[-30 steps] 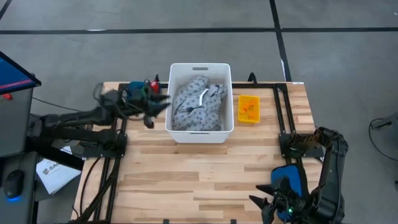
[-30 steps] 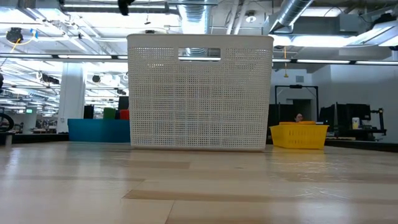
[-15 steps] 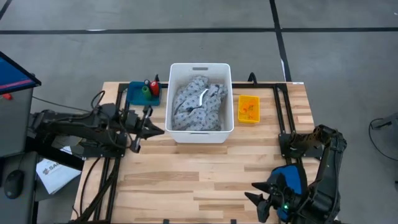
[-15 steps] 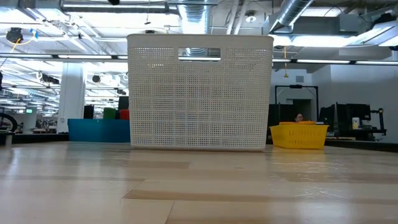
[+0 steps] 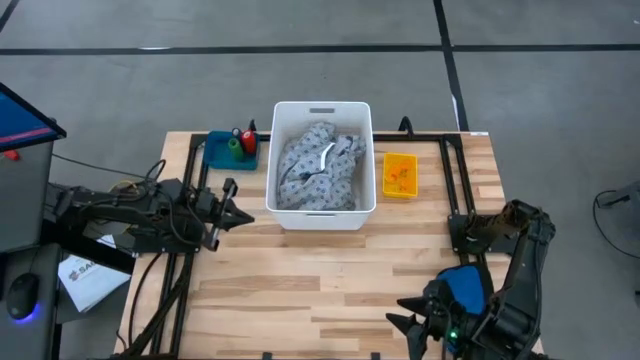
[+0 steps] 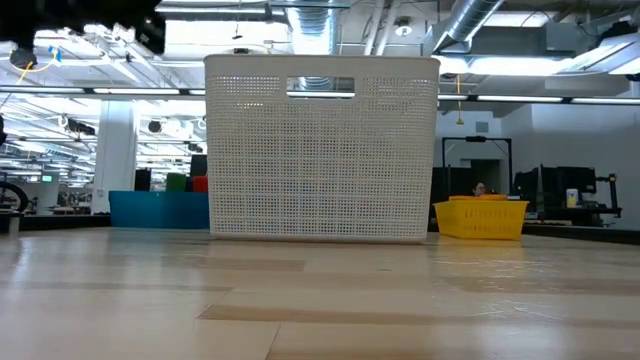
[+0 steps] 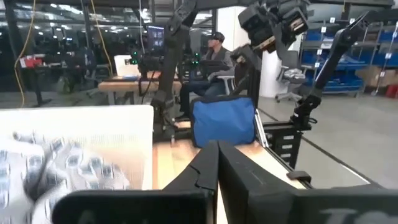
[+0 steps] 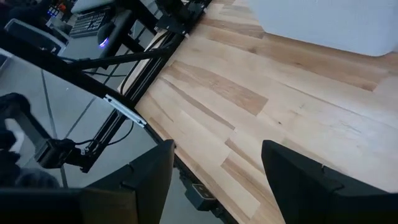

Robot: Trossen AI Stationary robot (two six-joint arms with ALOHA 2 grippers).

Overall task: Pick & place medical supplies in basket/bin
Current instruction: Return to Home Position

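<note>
Gown point(image 5: 318, 165) lay in big bin point(image 5: 371, 160), centre-rear of desk point(image 5: 300, 280). R bin point(image 5: 217, 153) w/ small pieces point(image 5: 241, 138) sat just beside it; L bin point(image 5: 400, 155) w/ pill bottles point(image 5: 400, 178) on opp. side. Pouch point(image 5: 467, 288) at near-R edge.

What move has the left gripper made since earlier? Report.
Yes. The left gripper drew back from the white bin's left wall, toward its near corner.

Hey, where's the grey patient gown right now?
In the high view the grey gown lies bunched inside the white bin at the back middle of the table, between the blue bin and the yellow bin.
</note>
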